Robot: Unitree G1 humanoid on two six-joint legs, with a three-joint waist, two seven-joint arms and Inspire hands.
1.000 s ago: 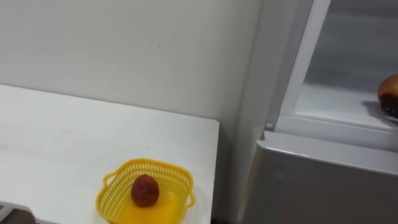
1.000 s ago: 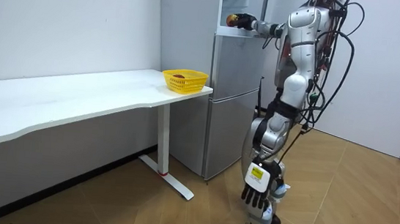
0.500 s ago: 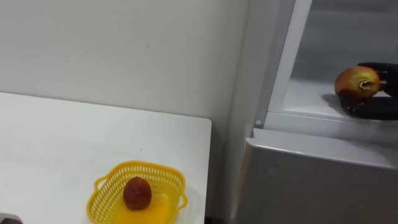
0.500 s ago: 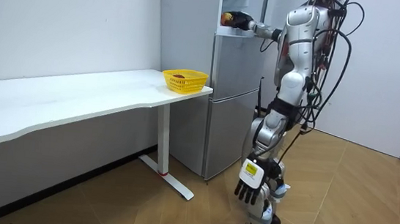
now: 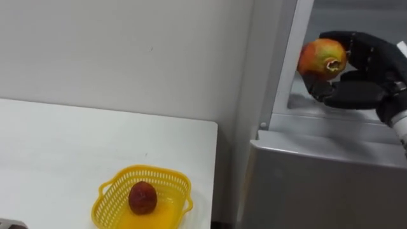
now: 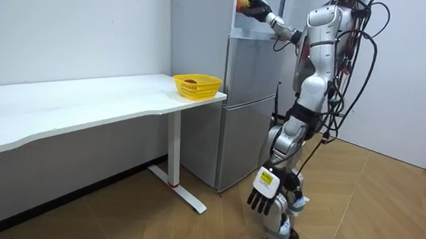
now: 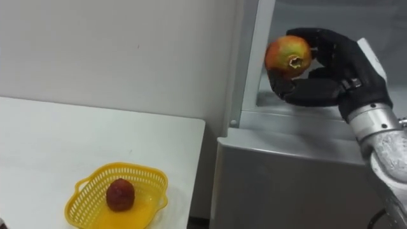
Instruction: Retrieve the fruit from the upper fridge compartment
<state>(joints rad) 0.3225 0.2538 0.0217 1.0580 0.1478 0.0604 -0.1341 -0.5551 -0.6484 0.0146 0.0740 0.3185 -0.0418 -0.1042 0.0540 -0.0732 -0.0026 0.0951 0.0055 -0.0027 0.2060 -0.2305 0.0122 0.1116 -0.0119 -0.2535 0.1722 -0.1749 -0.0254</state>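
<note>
Nearest us, the left hand (image 6: 261,203) hangs idle by the leg with its fingers loose. On the worktop (image 5: 57,152) the yellow basket (image 5: 145,168), its front cut off by the eye view's lower edge, holds 1 dark red fruit (image 5: 142,198). Farther off, at the mouth of the fridge (image 5: 318,184), in its upper compartment, the right hand (image 5: 364,67) is curled round a red-and-yellow fruit (image 5: 323,58) held above the shelf. We judge the step to be carrying it out, so we would grip firmly, clear the frame first, then swing left and down to the basket. We cannot tell what else lies on the shelf, since hand and frame hide most of it.
</note>
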